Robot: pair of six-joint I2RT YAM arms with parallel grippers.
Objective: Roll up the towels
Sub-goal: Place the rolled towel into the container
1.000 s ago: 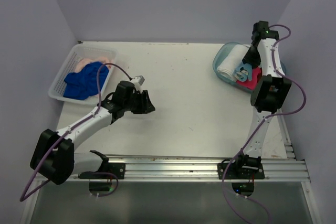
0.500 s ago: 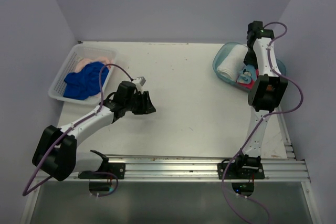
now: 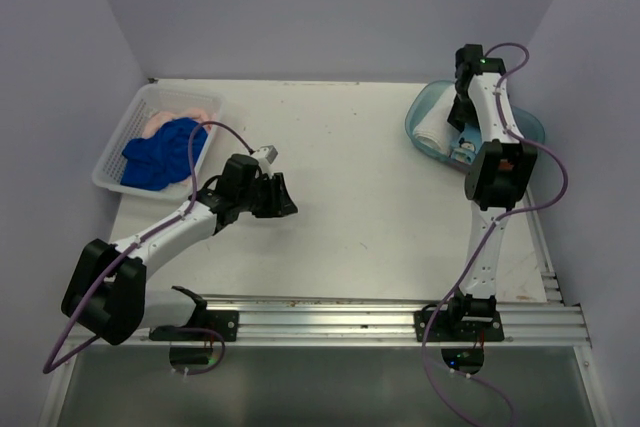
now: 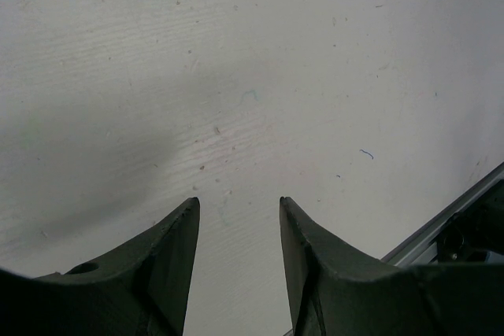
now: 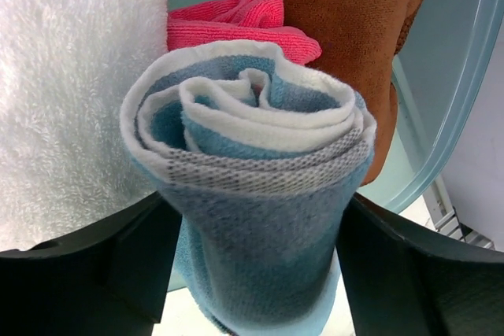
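My right gripper (image 5: 252, 222) is opening around the rolled light blue towel (image 5: 252, 179), its fingers on both sides of the roll, inside the teal tub (image 5: 453, 76). A white rolled towel (image 5: 71, 76) lies to its left, with the hot pink towel (image 5: 228, 21) and the brown towel (image 5: 354, 13) behind. In the top view the right gripper (image 3: 462, 135) hangs over the tub (image 3: 415, 115) beside the white roll (image 3: 435, 125). The royal blue towel (image 3: 160, 155) and the pale peach towel (image 3: 180, 110) lie unrolled in the lattice basket (image 3: 112, 169). My left gripper (image 3: 283, 197) is open and empty, low over the bare table (image 4: 238, 204).
The lattice basket stands at the far left of the table, the tub at the far right. A metal rail (image 3: 330, 312) runs along the near edge and shows in the left wrist view (image 4: 449, 222). Grey walls close in on three sides.
My right arm has turned almost in place over the tub with the light blue roll, now covering the pink towel in the top view. The left arm has barely moved.
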